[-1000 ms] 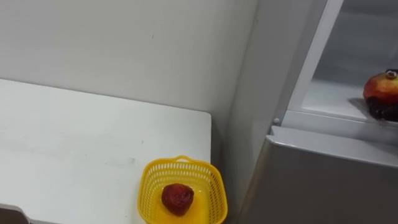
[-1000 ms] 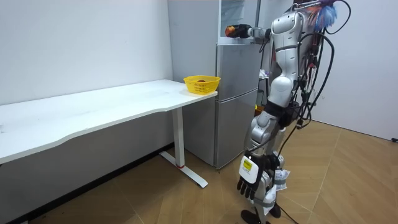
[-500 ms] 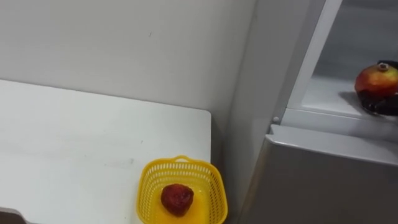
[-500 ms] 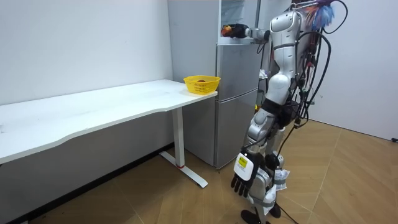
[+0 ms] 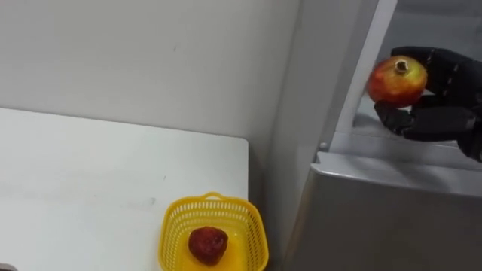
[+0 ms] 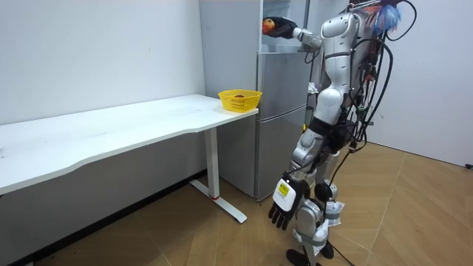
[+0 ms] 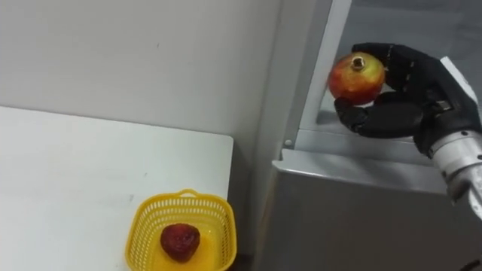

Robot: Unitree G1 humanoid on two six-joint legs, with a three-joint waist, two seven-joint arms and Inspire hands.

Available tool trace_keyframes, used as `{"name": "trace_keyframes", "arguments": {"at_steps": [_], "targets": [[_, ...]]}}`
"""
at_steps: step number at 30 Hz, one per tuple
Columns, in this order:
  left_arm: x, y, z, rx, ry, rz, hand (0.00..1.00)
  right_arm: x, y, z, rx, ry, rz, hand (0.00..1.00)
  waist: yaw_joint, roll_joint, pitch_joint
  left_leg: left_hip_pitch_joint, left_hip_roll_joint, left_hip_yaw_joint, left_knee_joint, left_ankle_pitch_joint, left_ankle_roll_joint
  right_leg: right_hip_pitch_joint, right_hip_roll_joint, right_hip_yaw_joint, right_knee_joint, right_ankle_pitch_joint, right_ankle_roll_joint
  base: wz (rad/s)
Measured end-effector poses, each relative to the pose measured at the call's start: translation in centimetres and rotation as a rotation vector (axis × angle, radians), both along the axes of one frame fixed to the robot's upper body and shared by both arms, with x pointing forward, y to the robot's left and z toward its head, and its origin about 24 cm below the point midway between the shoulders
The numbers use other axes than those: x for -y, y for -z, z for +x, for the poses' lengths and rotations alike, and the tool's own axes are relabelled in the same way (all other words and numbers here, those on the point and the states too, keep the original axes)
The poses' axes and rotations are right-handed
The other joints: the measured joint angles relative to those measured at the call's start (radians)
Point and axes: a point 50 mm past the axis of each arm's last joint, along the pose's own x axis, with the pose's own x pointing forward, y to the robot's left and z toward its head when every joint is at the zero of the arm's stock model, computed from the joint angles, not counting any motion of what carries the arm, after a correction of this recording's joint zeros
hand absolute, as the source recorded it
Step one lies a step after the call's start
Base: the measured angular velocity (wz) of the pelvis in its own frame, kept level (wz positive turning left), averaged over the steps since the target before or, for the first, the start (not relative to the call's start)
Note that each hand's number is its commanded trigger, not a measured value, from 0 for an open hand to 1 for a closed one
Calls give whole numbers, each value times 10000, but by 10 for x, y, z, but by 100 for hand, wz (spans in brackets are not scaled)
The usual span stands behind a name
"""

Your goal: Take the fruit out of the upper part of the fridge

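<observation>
1. White wall and a white bench [image 5: 90, 173] are seen to the left of a grey fridge [image 5: 376, 218], before which the robot is stood.
2. Compared with a second ago, the pomegranate [image 5: 397, 80] has been lifted higher and brought left, to the open front edge of the upper compartment. It is held clear of the shelf, clamped by the curled fingers [image 7: 376, 119] of the right hand [image 5: 440, 105].
3. A yellow basket [image 5: 172, 229] holding a dark red fruit [image 5: 208, 245] has been left unmoved at the bench's right end, beside the fridge.
4. In the right eye view, more of the right hand is taken in, down to the wrist. In the room view, the left hand [image 6: 283, 209] is seen hanging low by the legs, fingers loosely apart.
</observation>
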Motion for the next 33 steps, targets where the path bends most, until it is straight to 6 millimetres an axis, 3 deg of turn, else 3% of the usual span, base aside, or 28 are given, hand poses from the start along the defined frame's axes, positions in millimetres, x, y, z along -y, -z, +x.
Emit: {"name": "trace_keyframes", "arguments": {"at_steps": [2, 6, 8, 13, 17, 22, 24, 29, 33], "targets": [[1, 0, 0, 53, 25, -33, 0, -9, 0, -3, 232, -229, -1, 100, -96, 72, -3, -7, 10, 52, 4, 0, -1, -14, 2, 31, -7, -1, -1, -5], [5, 2, 0, 86, 15, -140, 0, -28, -4, -12, 905, -764, 74, 100, -128, 340, -124, 116, 34, 245, 11, 2, -1, -5, 22, 165, 24, 7, -1, -11], [5, 2, 1, 153, 36, -170, 0, -35, -8, -17, 1250, -909, -46, 100, -153, 373, -131, 160, 36, 252, -11, 7, -4, 13, 22, 176, 43, 6, -1, 0], [14, 6, -3, -33, -40, -418, 0, -61, -33, -41, 3081, -1563, -773, 100, -179, 409, -84, 167, 61, 383, -34, 4, -8, 7, 52, 261, 5, 4, -3, -5], [21, 9, -4, -125, 195, -595, 0, -71, -40, -51, 4004, -1702, -1025, 100, -150, 465, -38, 167, 66, 466, -30, 3, -8, -3, 53, 300, 0, 1, -2, -1], [23, 9, 0, -71, 380, -670, 0, -86, -29, -67, 4248, -1715, -2218, 100, -25, 475, -49, 72, 83, 467, 9, -15, -11, -140, 52, 295, 35, -14, -18, 0], [23, 9, 4, 53, 442, -693, 0, -95, -26, -69, 4398, -1689, -3037, 100, -9, 430, -88, -23, 103, 496, 3, -14, -12, -219, 63, 316, 52, 16, -48, -7], [31, 11, 21, 135, 1294, -906, 0, -117, -16, -70, 4440, -2177, -3940, 100, 297, 464, -69, -23, 117, 544, 31, 0, -24, -323, 71, 411, 228, 45, -71, -4], [33, 12, 26, 263, 1408, -1102, 0, -127, -10, -70, 4239, -2748, -4161, 100, 547, 322, -57, -49, 117, 537, 25, -1, -24, -286, 69, 379, 207, 39, -70, 0]]}}
